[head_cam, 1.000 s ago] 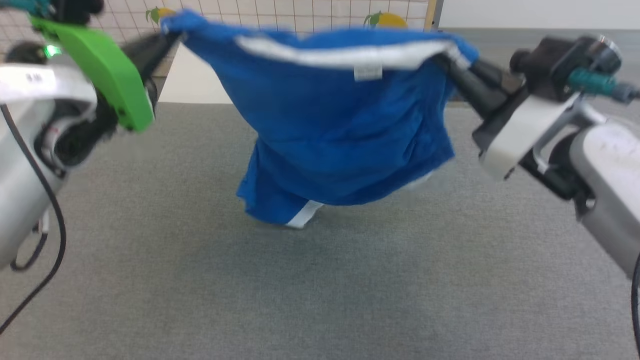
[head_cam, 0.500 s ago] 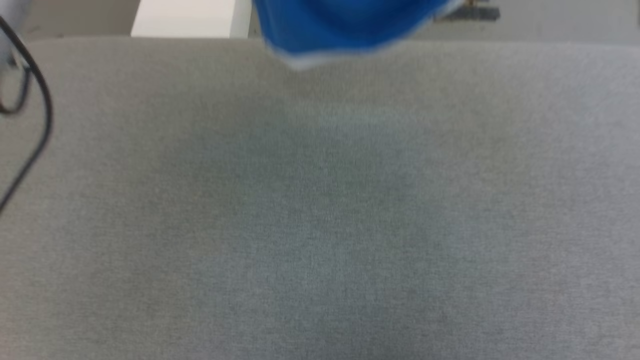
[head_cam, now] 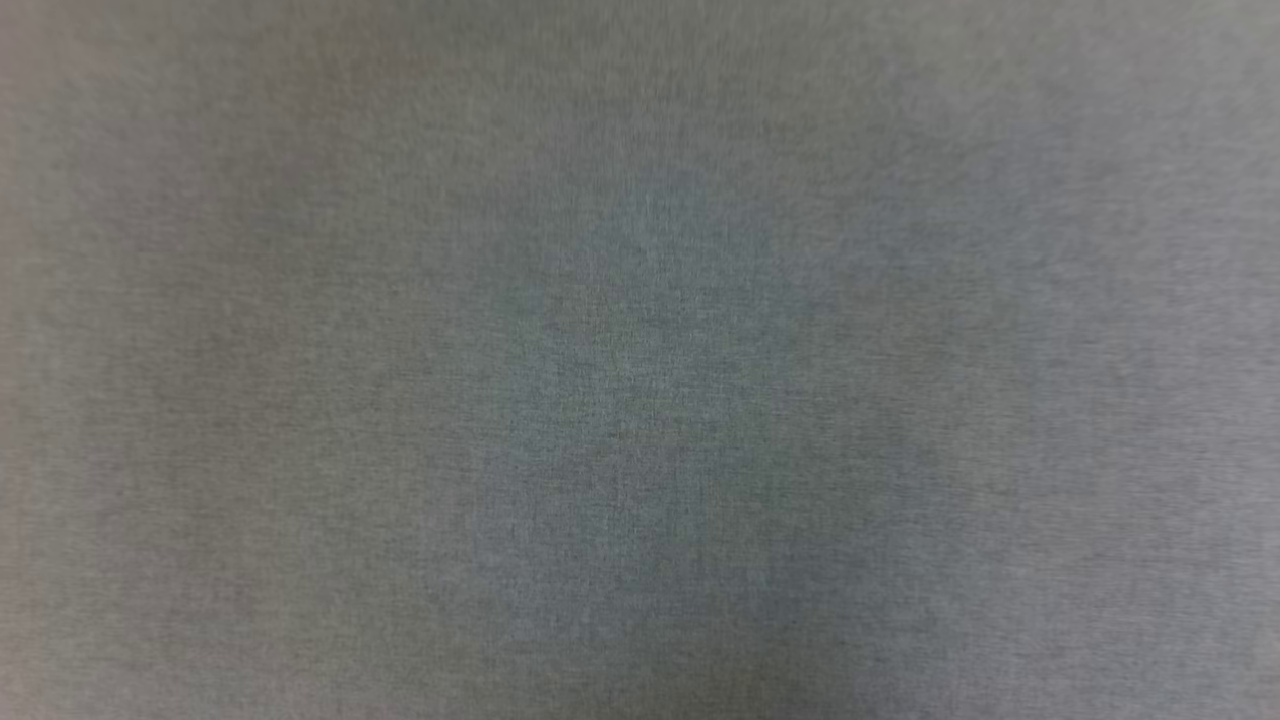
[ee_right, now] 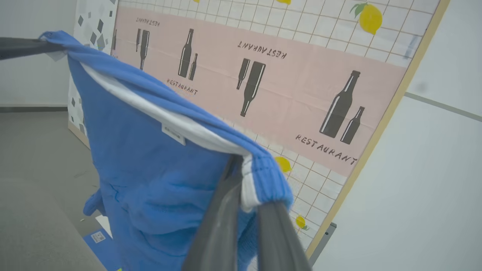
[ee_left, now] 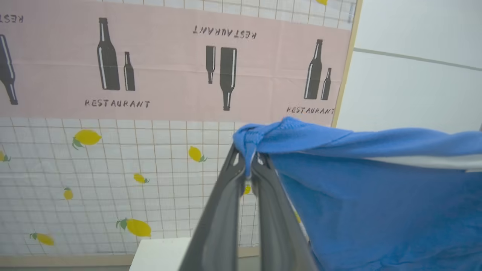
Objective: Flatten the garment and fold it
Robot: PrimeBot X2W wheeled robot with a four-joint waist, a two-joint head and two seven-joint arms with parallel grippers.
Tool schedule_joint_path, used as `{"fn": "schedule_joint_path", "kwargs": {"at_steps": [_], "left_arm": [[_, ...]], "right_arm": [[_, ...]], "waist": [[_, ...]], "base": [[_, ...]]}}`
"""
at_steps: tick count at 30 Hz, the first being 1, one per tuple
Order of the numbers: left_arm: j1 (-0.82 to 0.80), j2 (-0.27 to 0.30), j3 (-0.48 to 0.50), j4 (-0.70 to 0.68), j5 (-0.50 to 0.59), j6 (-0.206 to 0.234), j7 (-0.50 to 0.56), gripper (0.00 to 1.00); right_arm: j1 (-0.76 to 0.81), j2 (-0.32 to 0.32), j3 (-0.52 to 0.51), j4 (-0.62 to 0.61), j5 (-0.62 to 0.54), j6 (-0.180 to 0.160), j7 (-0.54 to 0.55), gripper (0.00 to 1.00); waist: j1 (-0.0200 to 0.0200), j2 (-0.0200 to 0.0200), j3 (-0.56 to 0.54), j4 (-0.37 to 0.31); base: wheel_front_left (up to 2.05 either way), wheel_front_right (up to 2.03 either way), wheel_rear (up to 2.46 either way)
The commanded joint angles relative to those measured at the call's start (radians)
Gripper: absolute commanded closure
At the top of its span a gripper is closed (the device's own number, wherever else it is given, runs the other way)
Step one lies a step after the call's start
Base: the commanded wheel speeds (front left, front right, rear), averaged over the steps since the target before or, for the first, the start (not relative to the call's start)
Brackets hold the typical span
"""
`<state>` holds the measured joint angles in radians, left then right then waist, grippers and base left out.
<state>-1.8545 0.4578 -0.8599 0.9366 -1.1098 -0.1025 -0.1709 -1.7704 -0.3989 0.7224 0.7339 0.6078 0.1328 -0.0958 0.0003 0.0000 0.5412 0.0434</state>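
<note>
The garment [ee_left: 376, 203], bright blue shorts with a white inner band, hangs in the air, stretched by its waistband between my two grippers. In the left wrist view my left gripper [ee_left: 248, 165] is shut on one bunched corner of the waistband. In the right wrist view my right gripper [ee_right: 250, 188] is shut on the other end, where the garment [ee_right: 150, 177] drapes over the fingers. A small white label [ee_right: 173, 134] sits under the white band. At the far end of the waistband in that view are the left gripper's dark fingers [ee_right: 26, 47].
The head view looks down on the grey cloth table top [head_cam: 640, 360]. Behind the garment stands a panel [ee_left: 169, 75] with a pink bottle print and lemons. A white box [ee_left: 158, 256] sits below the panel. The table edge [ee_right: 34, 226] lies at the lower left.
The head camera has tilted down onto the table, so the garment and both arms have slid out of its top. Both grips on the waistband look unchanged.
</note>
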Motion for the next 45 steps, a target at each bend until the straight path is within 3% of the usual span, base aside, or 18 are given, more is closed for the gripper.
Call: {"fn": "schedule_joint_path", "kwargs": {"at_steps": [1, 12, 19, 24, 31, 45], "left_arm": [[0.013, 0.008, 0.002, 0.021, -0.013, -0.006, -0.013, 1.0], [0.274, -0.022, -0.016, 0.038, 0.013, -0.026, -0.089, 1.0], [0.588, 0.013, 0.143, -0.093, 0.082, -0.027, -0.09, 1.0], [0.889, 0.005, 0.263, -0.206, 0.148, -0.027, -0.091, 1.0], [1.361, 0.002, 0.42, -0.362, 0.201, 0.014, -0.091, 1.0], [1.867, 0.041, 0.415, -0.541, 0.164, 0.108, -0.077, 1.0]], "right_arm": [[0.001, -0.005, 0.021, 0.015, -0.005, -0.002, -0.014, 1.0], [0.208, 0.025, 0.19, 0.069, 0.061, -0.002, -0.111, 1.0], [0.433, 0.021, 0.3, 0.023, 0.118, -0.002, -0.154, 1.0], [0.62, -0.015, 0.378, -0.062, 0.161, -0.002, -0.163, 1.0], [0.881, -0.1, 0.49, -0.196, 0.206, -0.002, -0.165, 1.0], [1.248, -0.242, 0.506, -0.377, 0.21, -0.002, -0.127, 1.0]], "waist": [[-0.0003, 0.0, 0.059, 0.008], [-0.0003, 0.0, -0.015, 0.01], [-0.0003, 0.0, -0.126, 0.007], [-0.0003, 0.0, -0.24, 0.013], [-0.0003, 0.0, -0.421, 0.0], [-0.0003, 0.0, -0.584, -0.006]], "base": [[0.0, 0.0, 0.0], [0.0, 0.0, 0.0], [0.0, 0.0, 0.0], [0.0, 0.0, 0.0], [0.0, 0.0, 0.0], [0.0, 0.0, 0.0]]}}
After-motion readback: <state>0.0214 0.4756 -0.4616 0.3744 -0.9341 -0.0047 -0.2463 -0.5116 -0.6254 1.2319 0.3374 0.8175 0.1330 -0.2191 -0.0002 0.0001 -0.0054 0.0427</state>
